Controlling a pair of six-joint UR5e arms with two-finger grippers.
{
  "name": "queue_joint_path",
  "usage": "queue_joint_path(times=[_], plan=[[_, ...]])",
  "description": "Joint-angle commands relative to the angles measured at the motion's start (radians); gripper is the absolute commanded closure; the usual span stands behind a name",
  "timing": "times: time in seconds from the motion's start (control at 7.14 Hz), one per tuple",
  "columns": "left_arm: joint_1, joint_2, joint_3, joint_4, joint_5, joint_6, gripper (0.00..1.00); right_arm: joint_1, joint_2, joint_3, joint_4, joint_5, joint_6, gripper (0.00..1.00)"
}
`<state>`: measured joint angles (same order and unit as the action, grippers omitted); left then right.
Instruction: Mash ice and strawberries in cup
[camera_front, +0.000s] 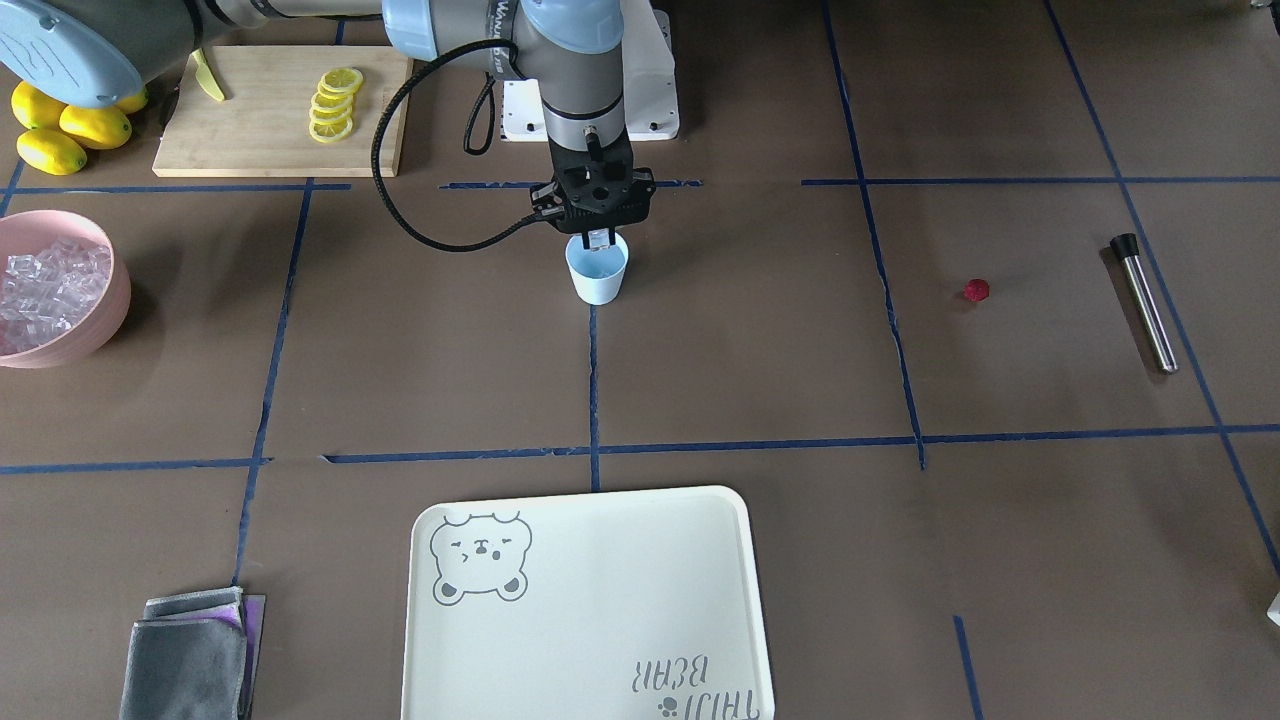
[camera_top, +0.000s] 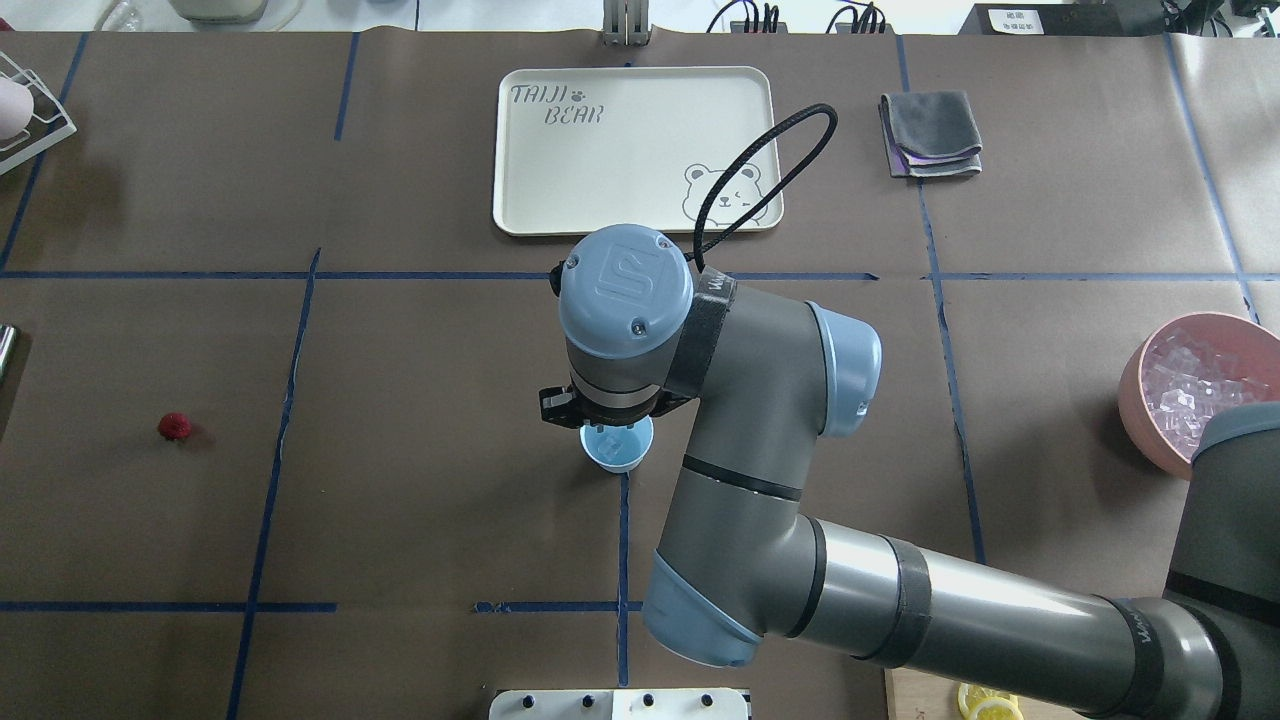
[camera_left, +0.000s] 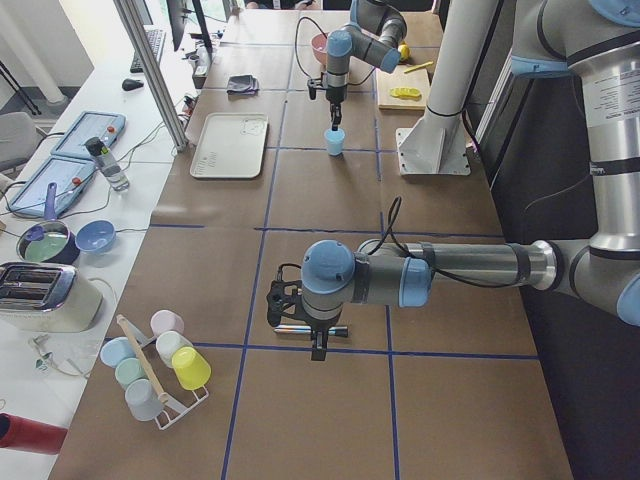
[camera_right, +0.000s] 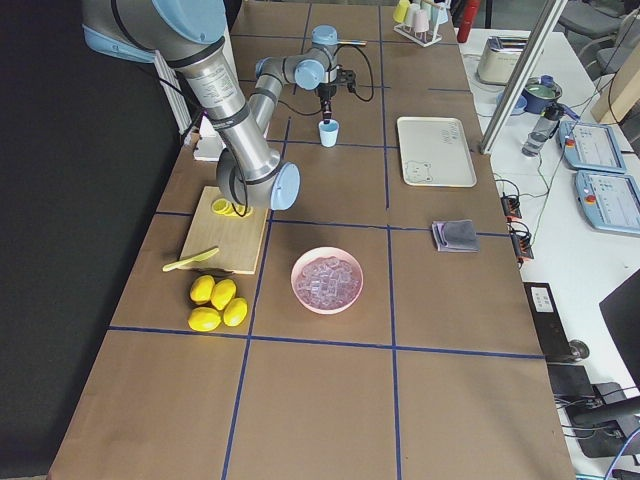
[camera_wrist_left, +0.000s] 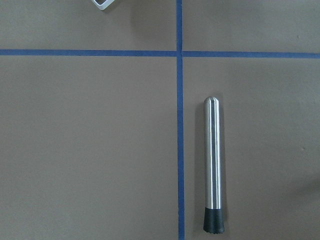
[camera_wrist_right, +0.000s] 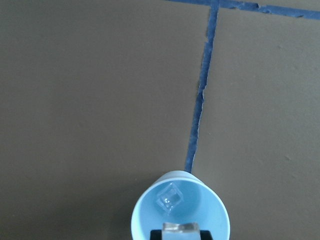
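Note:
The pale-blue cup (camera_front: 597, 277) stands mid-table on a blue tape line. My right gripper (camera_front: 598, 238) hangs just over its mouth, shut on a clear ice cube (camera_wrist_right: 180, 227). A second ice cube (camera_wrist_right: 170, 197) lies inside the cup (camera_wrist_right: 150, 212). The dark-red strawberry (camera_front: 977, 290) sits alone on the brown mat, far off on my left side. More ice (camera_front: 50, 285) fills the pink bowl (camera_front: 115, 300). My left gripper (camera_left: 318, 348) hovers above a steel muddler (camera_wrist_left: 212, 160); whether it is open or shut I cannot tell.
A white bear tray (camera_front: 590, 640) lies across the table from the robot, with a folded grey cloth (camera_front: 190, 655) beside it. A cutting board (camera_front: 250, 130) with lemon slices and whole lemons (camera_front: 60, 130) sit near the robot's base. A rack of cups (camera_left: 160, 370) stands at the left end.

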<state>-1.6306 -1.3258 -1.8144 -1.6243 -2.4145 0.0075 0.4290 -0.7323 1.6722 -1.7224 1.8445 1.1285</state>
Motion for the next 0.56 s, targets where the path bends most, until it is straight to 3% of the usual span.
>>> queue_joint_path(times=[0.0,0.14,0.28,0.42], plan=[[0.000,-0.001,0.001,0.000,0.000,-0.001,0.00,-0.001,0.005,-0.015,0.014,-0.002,0.002,0.85],[0.000,-0.001,0.001,0.000,0.000,-0.001,0.00,-0.001,0.002,-0.015,0.012,-0.001,0.002,0.49],[0.000,-0.001,0.001,0.000,0.000,-0.001,0.00,-0.004,-0.007,-0.014,0.012,-0.002,0.002,0.04],[0.000,-0.001,0.001,0.000,0.000,-0.001,0.00,-0.006,-0.009,-0.012,0.009,-0.001,0.002,0.01]])
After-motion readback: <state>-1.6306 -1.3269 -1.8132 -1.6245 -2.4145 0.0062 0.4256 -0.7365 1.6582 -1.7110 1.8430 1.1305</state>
